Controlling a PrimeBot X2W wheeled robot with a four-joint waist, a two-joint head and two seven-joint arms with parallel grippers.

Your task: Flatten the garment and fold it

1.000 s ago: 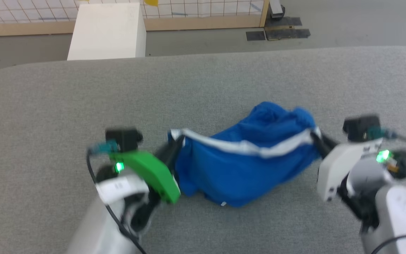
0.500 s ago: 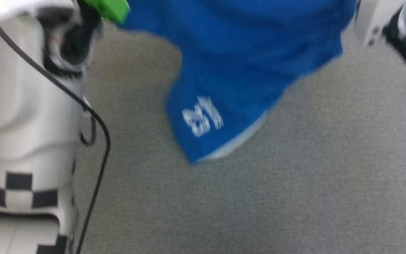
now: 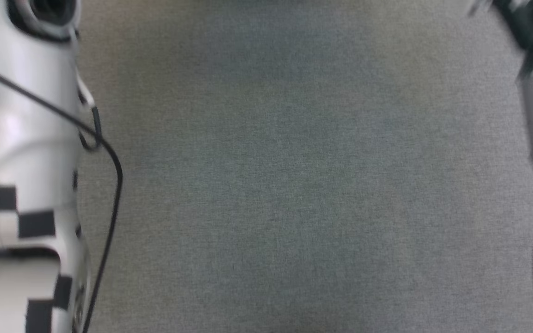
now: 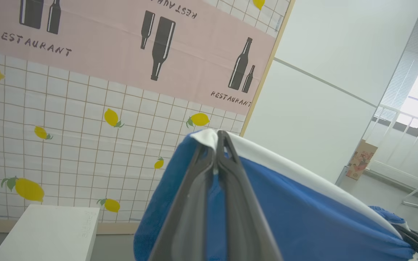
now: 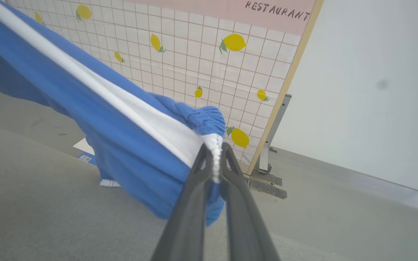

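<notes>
Lifted now, garment [image 4: 303, 217] is clamped by left pincer [image 4: 219, 137] and right pincer [image 5: 216, 148]

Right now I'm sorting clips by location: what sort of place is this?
Likely a robot test room staged as a restaurant: a printed backdrop with RESTAURANT, bottles and lemons, standing on a metal foot beside a bare white wall, and a grey cloth-covered table.

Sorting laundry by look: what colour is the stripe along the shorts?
White stripe on the bright blue shorts; clearest in the right wrist view.
</notes>
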